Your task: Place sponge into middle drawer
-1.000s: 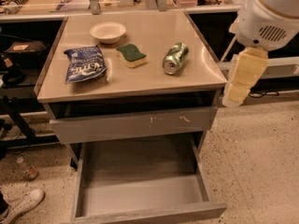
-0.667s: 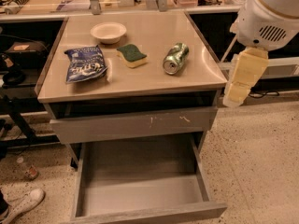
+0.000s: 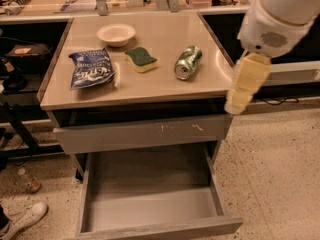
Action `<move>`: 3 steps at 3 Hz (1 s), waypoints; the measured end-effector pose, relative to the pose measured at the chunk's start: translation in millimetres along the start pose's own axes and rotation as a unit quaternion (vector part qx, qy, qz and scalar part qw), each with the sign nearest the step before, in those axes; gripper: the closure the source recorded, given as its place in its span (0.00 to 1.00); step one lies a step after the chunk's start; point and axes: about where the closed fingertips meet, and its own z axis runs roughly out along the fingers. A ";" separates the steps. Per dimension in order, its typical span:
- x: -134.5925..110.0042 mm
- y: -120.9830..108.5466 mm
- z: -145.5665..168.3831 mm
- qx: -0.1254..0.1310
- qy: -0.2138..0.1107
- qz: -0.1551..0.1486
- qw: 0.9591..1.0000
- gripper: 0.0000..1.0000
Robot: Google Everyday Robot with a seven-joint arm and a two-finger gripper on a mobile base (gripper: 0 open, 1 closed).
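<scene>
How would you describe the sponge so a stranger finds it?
On the tan tabletop, left of the robot's hand hanging beside it, look between the blue bag and the green can. The sponge is the only yellow block, topped dark green.

Gripper (image 3: pixel 235 105) hangs at right, pointing down

On the tabletop (image 3: pixel 165 86) we see a pale bowl (image 3: pixel 115 34) at the back, a blue snack bag (image 3: pixel 91 68) on the left, the sponge (image 3: pixel 141 59) in the middle and a green can (image 3: pixel 188 62) lying right of it. The gripper (image 3: pixel 239 101) hangs beside the front right corner.
</scene>
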 end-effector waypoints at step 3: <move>-104.6 -55.4 38.2 -0.006 -0.031 0.007 0.999 0.00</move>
